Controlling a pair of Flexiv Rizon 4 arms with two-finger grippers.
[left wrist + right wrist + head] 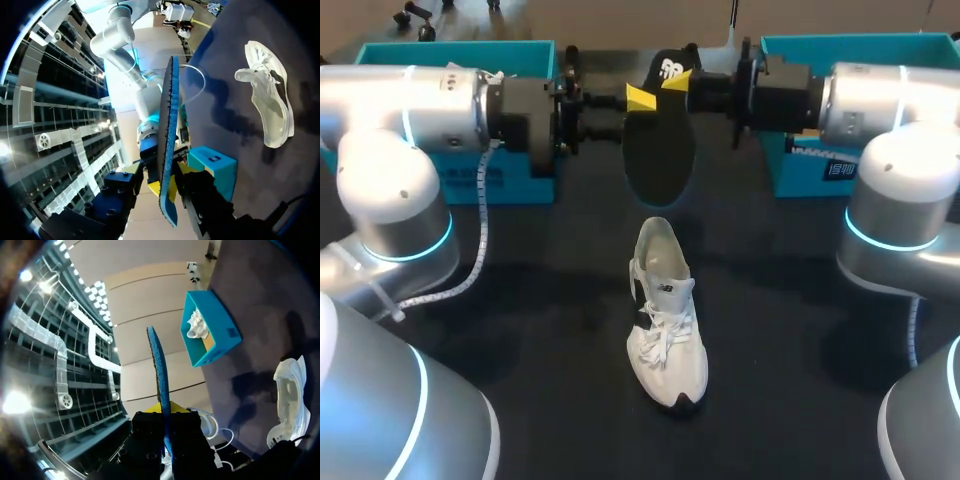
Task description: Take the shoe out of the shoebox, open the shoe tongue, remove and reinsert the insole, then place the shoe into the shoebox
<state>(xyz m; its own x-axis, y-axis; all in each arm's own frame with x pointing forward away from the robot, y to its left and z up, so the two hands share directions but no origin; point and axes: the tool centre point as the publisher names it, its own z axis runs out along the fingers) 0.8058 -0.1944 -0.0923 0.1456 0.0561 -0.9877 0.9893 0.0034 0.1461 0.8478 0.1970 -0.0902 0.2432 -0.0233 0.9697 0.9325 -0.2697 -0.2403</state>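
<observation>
left tool (638, 97) pinched shut on insole (655, 155) | right tool (676, 80) clamps same insole (heel end) | shoe (665, 330) upright on worktop (520, 300), at insole's 6 o'clock

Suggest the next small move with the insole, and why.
Probably lower the insole toe-first toward the shoe. The left tool and right tool both pinch its heel end in the air, and the shoe sits upright, its opening empty.

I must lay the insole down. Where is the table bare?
Bare table either side of the shoe, toward each arm's base. Crowded at the back, where the left gripper and right gripper hold the insole between the left box and right box.
</observation>
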